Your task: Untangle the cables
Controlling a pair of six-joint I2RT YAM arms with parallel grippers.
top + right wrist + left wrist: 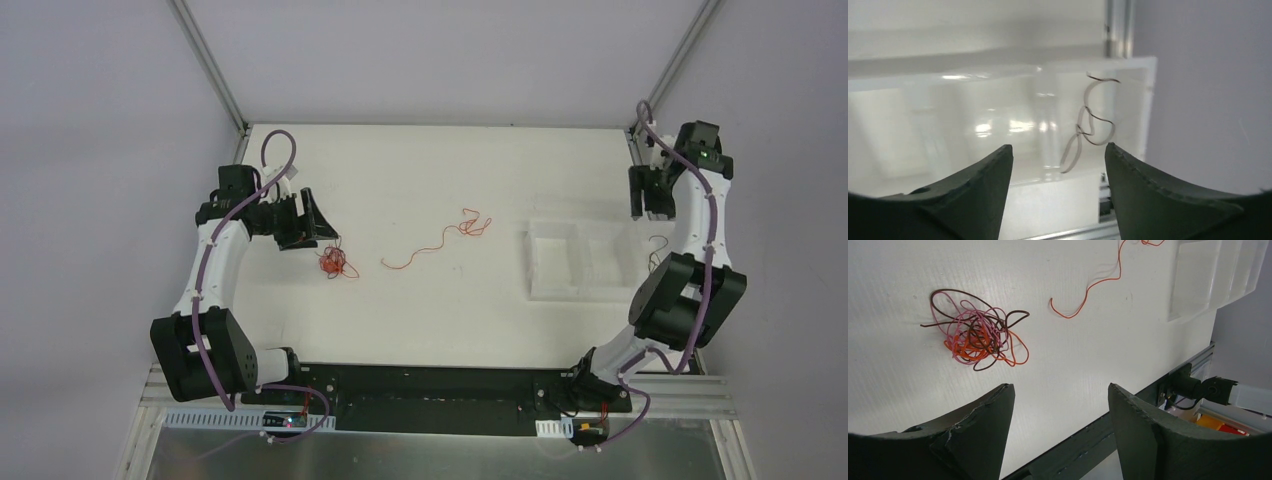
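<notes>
orange cable (438,238) diagonal, near-left to far-right

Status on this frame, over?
Left gripper open, beside the wad. Right gripper open above a dark strand in the tray. Orange strand lies apart; nothing blocking.

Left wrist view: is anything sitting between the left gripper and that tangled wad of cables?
Nothing visible. Only bare table lies between the open left gripper and the wad of cables. The loose orange strand lies apart from the wad, off to one side, and the clear tray is farther still.
</notes>
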